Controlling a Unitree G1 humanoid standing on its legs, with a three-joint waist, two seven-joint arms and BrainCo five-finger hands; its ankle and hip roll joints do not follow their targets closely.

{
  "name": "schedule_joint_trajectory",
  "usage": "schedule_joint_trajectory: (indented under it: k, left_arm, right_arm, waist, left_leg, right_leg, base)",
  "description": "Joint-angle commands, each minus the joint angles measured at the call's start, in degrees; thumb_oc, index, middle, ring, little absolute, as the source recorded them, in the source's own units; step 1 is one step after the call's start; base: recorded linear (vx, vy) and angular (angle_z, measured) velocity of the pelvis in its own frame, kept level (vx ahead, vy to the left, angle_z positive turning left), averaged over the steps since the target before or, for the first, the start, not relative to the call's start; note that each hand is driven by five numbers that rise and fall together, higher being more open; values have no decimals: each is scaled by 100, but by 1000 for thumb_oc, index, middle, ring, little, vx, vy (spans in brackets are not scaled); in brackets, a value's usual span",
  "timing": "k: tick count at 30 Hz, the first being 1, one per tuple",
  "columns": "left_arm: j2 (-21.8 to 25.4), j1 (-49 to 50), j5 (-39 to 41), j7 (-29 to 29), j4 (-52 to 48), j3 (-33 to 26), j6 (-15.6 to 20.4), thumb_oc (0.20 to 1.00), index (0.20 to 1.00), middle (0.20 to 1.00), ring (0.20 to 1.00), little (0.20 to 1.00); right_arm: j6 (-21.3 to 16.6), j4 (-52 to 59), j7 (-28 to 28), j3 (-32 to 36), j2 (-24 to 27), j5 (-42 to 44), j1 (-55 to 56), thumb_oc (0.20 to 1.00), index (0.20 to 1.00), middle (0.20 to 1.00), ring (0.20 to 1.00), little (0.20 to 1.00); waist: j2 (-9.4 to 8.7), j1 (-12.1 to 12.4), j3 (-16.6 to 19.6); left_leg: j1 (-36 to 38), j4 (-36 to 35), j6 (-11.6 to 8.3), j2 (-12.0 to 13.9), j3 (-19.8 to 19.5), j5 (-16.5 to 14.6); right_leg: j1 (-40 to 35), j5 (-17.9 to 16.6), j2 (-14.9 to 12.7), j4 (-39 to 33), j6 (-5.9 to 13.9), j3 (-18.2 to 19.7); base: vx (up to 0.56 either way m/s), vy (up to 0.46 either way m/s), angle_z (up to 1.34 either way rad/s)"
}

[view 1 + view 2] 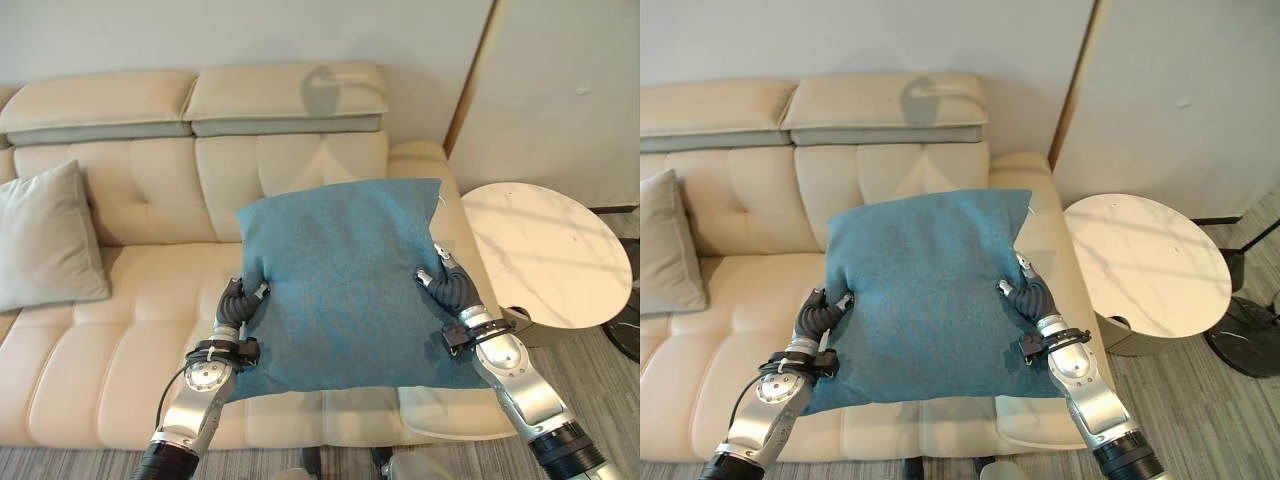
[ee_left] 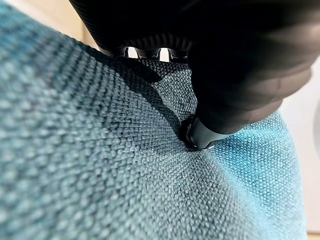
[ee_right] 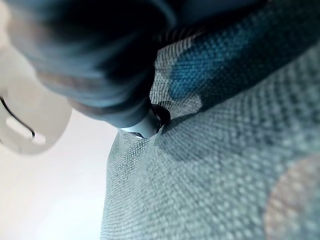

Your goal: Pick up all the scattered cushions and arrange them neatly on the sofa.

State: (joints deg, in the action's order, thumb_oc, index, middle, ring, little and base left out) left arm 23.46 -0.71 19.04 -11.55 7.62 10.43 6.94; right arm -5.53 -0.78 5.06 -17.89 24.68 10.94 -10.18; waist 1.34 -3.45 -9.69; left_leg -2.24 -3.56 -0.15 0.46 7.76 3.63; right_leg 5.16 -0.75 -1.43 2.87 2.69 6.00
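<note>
**Blue cushion held up between both hands over the sofa**

Left eye view: a teal-blue cushion is held flat towards the camera above the seat of a cream leather sofa. The left hand clasps its left edge and the right hand its right edge, thumbs on the near face and the fingers hidden behind the fabric. A grey cushion leans against the sofa's backrest at the far left. A round white marble-topped table stands just beside the sofa's right armrest.

Right eye view: the same scene; the blue cushion covers the right part of the seat and part of the armrest from sight, and its lower edge hangs near the sofa's front.

Left wrist view: the left hand's thumb presses a dimple into the woven blue cloth, with fingertips curling over the cushion's edge beyond.

Right wrist view: the right hand's thumb likewise digs into the blue weave, pinching the cushion.
</note>
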Motion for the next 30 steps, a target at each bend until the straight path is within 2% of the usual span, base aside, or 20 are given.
schedule_joint_trajectory:
  k: [1, 2, 5, 8, 11, 15, 17, 19, 20, 21, 24, 27, 30]
  left_arm:
    - [127, -1319, -121, -231, -429, 324, 873, 200, 200, 200, 200, 200]
    - [130, -1337, -120, -232, -419, 325, 877, 200, 200, 200, 200, 200]
    - [323, -2385, -140, -630, 4, 468, 1074, 200, 200, 200, 200, 200]
    - [453, -4273, -115, -1266, 1131, 831, 1322, 200, 200, 200, 200, 200]
    - [689, -6040, -134, -1673, 2371, 1208, 1430, 200, 200, 200, 200, 200]
    - [808, -7814, -129, -1879, 3790, 1660, 1379, 200, 200, 200, 200, 200]
    - [1023, -8922, -156, -1830, 4906, 2101, 1181, 200, 200, 200, 200, 200]
    - [1125, -9420, -144, -1735, 5483, 2322, 1052, 200, 200, 200, 200, 200]
    - [1154, -9768, 91, -1576, 5984, 2425, 924, 1000, 1000, 1000, 1000, 1000]
    - [1247, -9875, 185, -1452, 6206, 2477, 803, 1000, 1000, 1000, 1000, 1000]
    - [1422, -9733, 221, -1258, 6361, 2530, 722, 1000, 1000, 1000, 1000, 1000]
    - [1524, -9386, 233, -1120, 6436, 2466, 620, 1000, 1000, 1000, 1000, 1000]
    - [1631, -8192, 369, -1154, 6132, 1822, 610, 1000, 1000, 1000, 1000, 1000]
  right_arm:
    - [-663, 253, 233, -543, -803, -95, -1482, 200, 200, 200, 200, 200]
    - [-668, 242, 236, -540, -807, -96, -1500, 200, 200, 200, 200, 200]
    - [-745, -223, 780, -525, -976, -195, -2520, 200, 200, 200, 200, 200]
    - [-782, -1231, 1571, -422, -888, -615, -4163, 200, 200, 200, 200, 200]
    - [-843, -2388, 2271, -389, -648, -786, -5787, 200, 200, 200, 200, 200]
    - [-849, -3462, 2710, -547, -376, -631, -7176, 200, 200, 200, 200, 200]
    - [-835, -4235, 2860, -844, -97, -397, -7925, 200, 200, 200, 200, 200]
    - [-854, -4706, 2832, -947, 66, -155, -8262, 200, 200, 200, 200, 200]
    - [-817, -5170, 2713, -1155, 175, 108, -8560, 501, 501, 501, 501, 501]
    - [-733, -5526, 2534, -1375, 300, 399, -8689, 1000, 1000, 1000, 1000, 1000]
    - [-652, -5838, 2227, -1614, 454, 749, -8582, 1000, 1000, 1000, 1000, 1000]
    - [-562, -5797, 2087, -1544, 453, 865, -8159, 1000, 1000, 1000, 1000, 1000]
    - [-515, -5212, 2088, -1167, 283, 638, -7066, 1000, 1000, 1000, 1000, 1000]
  waist:
    - [-432, 284, -173]
    - [-435, 284, -171]
    - [-367, 417, -457]
    - [-242, 528, -650]
    - [-191, 621, -808]
    - [-197, 630, -922]
    - [-170, 558, -990]
    - [-161, 533, -1025]
    - [-142, 540, -1061]
    - [-121, 567, -1105]
    - [-104, 574, -1176]
    - [-125, 523, -1190]
    - [-224, 468, -1238]
  left_leg:
    - [-487, 734, -112, 0, 164, -834]
    - [-510, 748, -111, 0, 163, -837]
    - [-1042, 848, -146, -80, 106, -761]
    - [-1631, 927, -264, -90, 14, -628]
    - [-1994, 894, -337, -76, -65, -498]
    - [-2345, 776, -382, -78, -126, -318]
    - [-2564, 692, -404, -54, -182, -255]
    - [-2695, 640, -391, -69, -231, -208]
    - [-2858, 589, -398, -66, -257, -139]
    - [-2971, 516, -397, -73, -307, -60]
    - [-3101, 428, -420, -71, -339, 55]
    - [-3157, 304, -438, -77, -336, 164]
    - [-3117, 306, -444, -47, -324, 152]
  right_leg:
    - [529, -299, -771, -243, 788, 83]
    - [547, -301, -772, -238, 788, 83]
    - [955, -456, -908, -237, 801, -60]
    - [1411, -560, -997, -246, 854, -311]
    - [1727, -630, -996, -295, 909, -379]
    - [2089, -753, -987, -352, 947, -403]
    - [2330, -776, -978, -364, 966, -420]
    - [2486, -813, -968, -369, 975, -419]
    - [2660, -851, -969, -375, 989, -440]
    - [2787, -880, -949, -403, 987, -435]
    - [2937, -931, -925, -423, 982, -427]
    - [3016, -989, -893, -483, 976, -416]
    - [2988, -956, -847, -509, 943, -425]
  base:
    - [-207, 54, -15]
    - [-243, 45, -13]
    - [-142, 25, 14]
    - [-55, -13, 34]
    - [-27, -40, 35]
    - [-19, -31, 3]
    - [1, -27, 2]
    - [2, -24, 0]
    - [8, -31, -22]
    - [-10, -31, -35]
    - [-8, -14, 22]
    - [-8, 2, 3]
    - [-17, -14, -10]
